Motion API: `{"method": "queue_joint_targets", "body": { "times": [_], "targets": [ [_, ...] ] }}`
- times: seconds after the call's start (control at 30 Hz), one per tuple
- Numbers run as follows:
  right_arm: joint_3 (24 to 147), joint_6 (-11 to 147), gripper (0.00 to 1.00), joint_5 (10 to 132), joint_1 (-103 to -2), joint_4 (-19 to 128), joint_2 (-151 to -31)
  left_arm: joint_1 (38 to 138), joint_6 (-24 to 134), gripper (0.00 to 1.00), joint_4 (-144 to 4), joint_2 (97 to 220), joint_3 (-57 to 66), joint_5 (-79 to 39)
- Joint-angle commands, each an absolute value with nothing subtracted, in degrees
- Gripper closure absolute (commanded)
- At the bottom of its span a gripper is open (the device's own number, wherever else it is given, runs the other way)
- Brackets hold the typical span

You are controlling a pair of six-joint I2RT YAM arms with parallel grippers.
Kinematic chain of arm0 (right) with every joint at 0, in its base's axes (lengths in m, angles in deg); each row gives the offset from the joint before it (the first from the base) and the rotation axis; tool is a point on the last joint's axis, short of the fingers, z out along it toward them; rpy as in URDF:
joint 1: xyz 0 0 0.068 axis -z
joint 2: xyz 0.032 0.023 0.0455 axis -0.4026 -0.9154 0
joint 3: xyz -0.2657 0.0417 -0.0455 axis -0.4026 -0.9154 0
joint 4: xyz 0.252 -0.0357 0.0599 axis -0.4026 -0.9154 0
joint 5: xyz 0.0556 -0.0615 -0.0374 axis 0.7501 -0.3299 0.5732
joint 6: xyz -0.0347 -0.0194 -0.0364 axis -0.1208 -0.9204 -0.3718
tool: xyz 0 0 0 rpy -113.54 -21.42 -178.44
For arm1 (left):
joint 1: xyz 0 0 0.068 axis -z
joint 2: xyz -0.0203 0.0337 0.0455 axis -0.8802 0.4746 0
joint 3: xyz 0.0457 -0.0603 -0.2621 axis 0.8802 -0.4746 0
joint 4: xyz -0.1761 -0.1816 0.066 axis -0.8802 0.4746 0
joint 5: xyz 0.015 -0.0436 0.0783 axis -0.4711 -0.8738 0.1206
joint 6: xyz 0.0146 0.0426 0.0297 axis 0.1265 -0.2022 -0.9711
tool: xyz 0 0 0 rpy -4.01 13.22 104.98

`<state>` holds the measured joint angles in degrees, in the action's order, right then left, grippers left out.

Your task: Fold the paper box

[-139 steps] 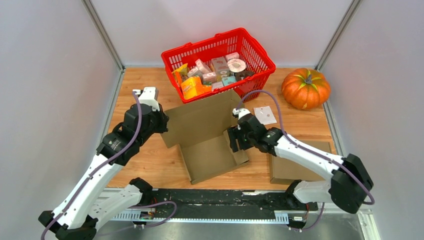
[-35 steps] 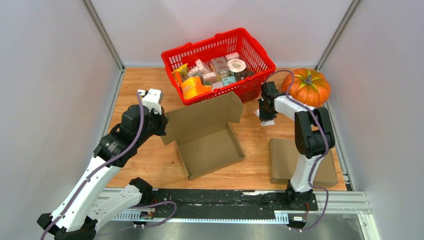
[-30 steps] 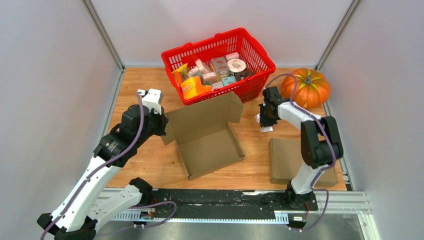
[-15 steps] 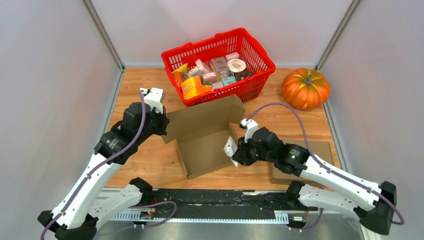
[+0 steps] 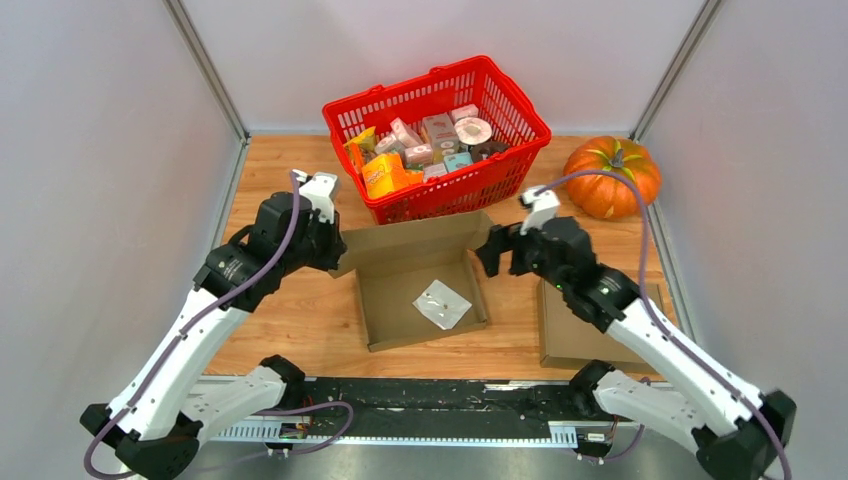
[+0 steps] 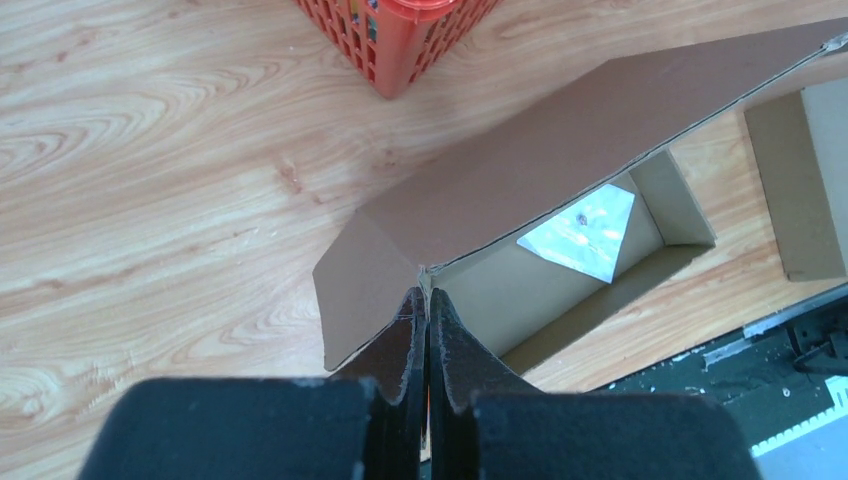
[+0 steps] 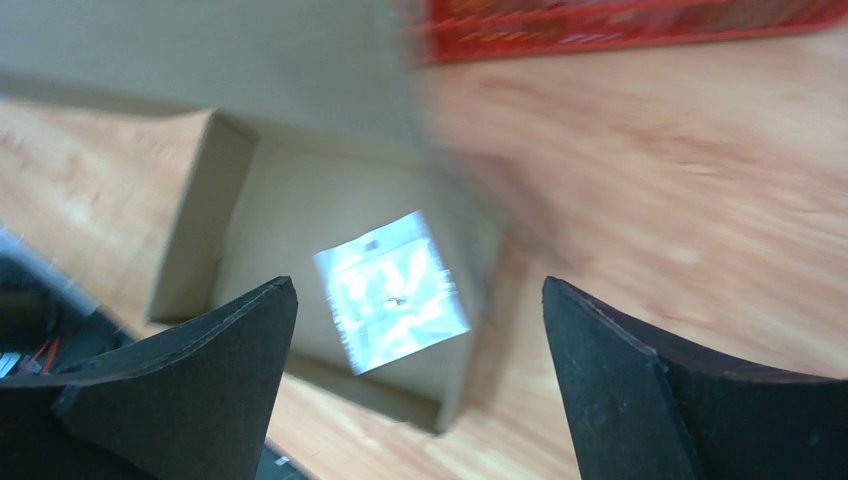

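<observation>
Your left gripper pinches shut on the rear-left corner of the cardboard box; your right gripper hangs wide open by its right wall, holding nothing. The box sits mid-way across the wooden table, silver packet inside, red basket just behind, flat cardboard right, bare wood left.

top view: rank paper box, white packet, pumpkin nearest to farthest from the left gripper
1. paper box, its left corner pinched by the left gripper
2. white packet, inside the box
3. pumpkin, far right
</observation>
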<state>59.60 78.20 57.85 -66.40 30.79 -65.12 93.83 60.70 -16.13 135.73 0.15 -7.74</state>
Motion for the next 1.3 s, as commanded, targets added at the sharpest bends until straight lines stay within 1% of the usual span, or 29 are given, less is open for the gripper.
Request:
{"method": "queue_joint_targets", "body": {
  "times": [0.0,0.07,0.13,0.2,0.3,0.33,0.37,0.4,0.43,0.47,0.5,0.53,0.57,0.6,0.7,0.73,0.8,0.83,0.87,0.93,1.03,1.1,1.17,1.27],
  "targets": [
    [53.38,69.05,0.04,65.27,-57.77,37.14,-59.67,93.84,61.07,1.0,-12.62,137.05,3.22,-10.38],
    [53.1,68.59,0.04,70.28,-54.35,40.99,-60.63,93.84,60.99,1.0,-12.26,137.75,3.74,-10.04],
    [53.19,69.29,0.04,71.54,-52.49,44.0,-63.87,93.57,60.9,1.0,-12.09,138.46,4.01,-10.12],
    [55.2,67.98,0.09,75.75,-51.43,46.3,-68.6,93.4,60.81,1.0,-12.17,139.07,4.45,-10.56],
    [56.88,65.25,0.19,81.73,-51.43,47.43,-73.18,92.35,60.72,1.0,-12.44,139.6,4.8,-11.35],
    [56.36,65.34,0.26,83.04,-51.43,48.57,-73.9,91.82,60.72,1.0,-12.52,139.69,4.98,-11.7],
    [56.01,66.12,0.35,84.19,-51.43,51.11,-74.34,90.86,60.81,1.0,-12.79,139.78,5.41,-11.7],
    [55.57,67.17,0.38,83.85,-51.43,52.26,-74.95,90.5,60.72,0.99,-13.14,139.69,5.68,-13.1],
    [54.96,67.88,0.41,83.85,-51.43,52.97,-75.04,90.23,60.55,0.95,-13.14,139.6,6.03,-13.28],
    [54.69,68.93,0.47,84.54,-51.43,53.93,-75.05,90.15,59.76,0.81,-12.97,139.25,6.55,-12.94],
    [54.69,69.38,0.49,84.55,-51.43,54.12,-74.96,90.14,59.49,0.72,-12.96,137.42,6.3,-12.24],
    [55.12,69.9,0.55,84.03,-51.43,53.25,-74.87,90.14,58.97,0.42,-13.57,135.84,5.43,-10.4],
    [55.56,70.34,0.59,83.33,-51.34,52.63,-74.7,90.06,58.88,0.32,-15.84,133.91,2.11,-8.82],
    [55.91,70.35,0.6,83.23,-51.43,52.02,-74.78,89.88,58.79,0.31,-17.52,129.36,-0.1,-8.37],
    [58.1,70.17,0.63,83.49,-51.34,49.03,-76.18,87.96,59.49,0.3,-24.46,121.44,-9.06,-9.85],
    [59.24,69.74,0.65,84.19,-51.34,46.67,-76.97,87.34,59.75,0.3,-26.04,120.19,-12.3,-10.99],
    [62.06,68.68,0.7,85.6,-51.17,44.38,-79.78,84.97,60.28,0.29,-30.27,119.13,-14.61,-14.76],
    [62.68,68.59,0.74,85.95,-50.82,42.89,-80.57,84.18,60.11,0.29,-31.5,119.38,-16.01,-16.43],
    [63.21,68.59,0.74,86.39,-50.55,42.61,-81.63,83.56,59.76,0.29,-33.68,120.26,-16.64,-18.97],
    [63.39,69.12,0.78,87.79,-49.68,42.61,-82.16,82.41,58.01,0.29,-34.84,121.58,-17.52,-19.35],
    [63.65,69.47,0.79,88.68,-48.53,42.43,-82.6,81.1,56.07,0.29,-35.11,124.92,-16.91,-16.64],
    [63.65,69.47,0.79,89.47,-48.09,42.52,-82.6,81.18,54.05,0.29,-35.11,127.64,-16.65,-12.16],
    [63.65,69.47,0.79,89.74,-48.0,42.87,-82.69,81.09,53.34,0.29,-33.37,130.79,-15.16,-5.33],
    [63.74,69.47,0.79,90.09,-47.91,42.96,-83.39,81.09,52.9,0.28,-32.13,133.88,-12.34,-3.7]
  ]
}}
